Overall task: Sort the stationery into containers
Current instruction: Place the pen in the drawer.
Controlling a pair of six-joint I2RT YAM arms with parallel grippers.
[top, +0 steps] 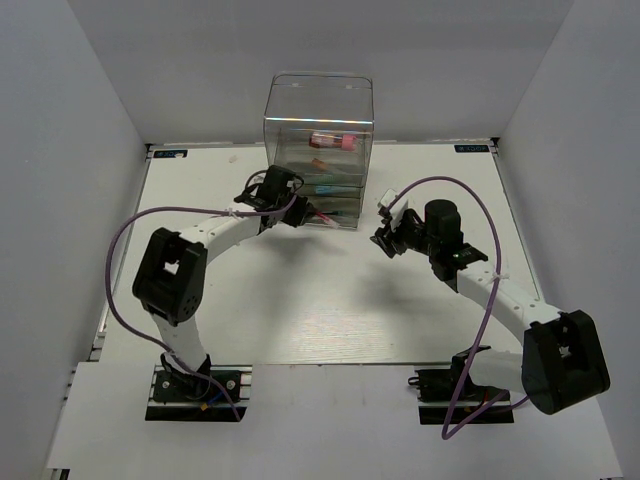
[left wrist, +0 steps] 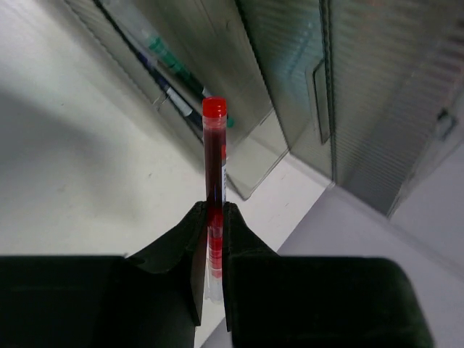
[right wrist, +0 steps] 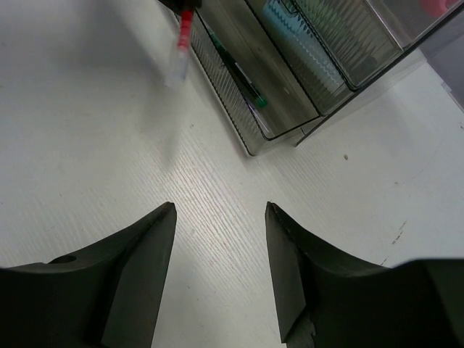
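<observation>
My left claw [left wrist: 212,221] is clamped on the lower barrel of the red-white pen [left wrist: 214,156]. The pen's long axis runs across the jaws, red cap out to one side. My right claw [right wrist: 217,217] stands spread and empty above the tabletop [right wrist: 94,130]. Just beyond the cap lies the pulled-out bottom drawer [right wrist: 226,98] of the clear box [top: 318,120], with thin dark pens [right wrist: 235,72] inside. The left arm is nearer. Judged next move: advance along the pen's axis over the drawer rim.
</observation>
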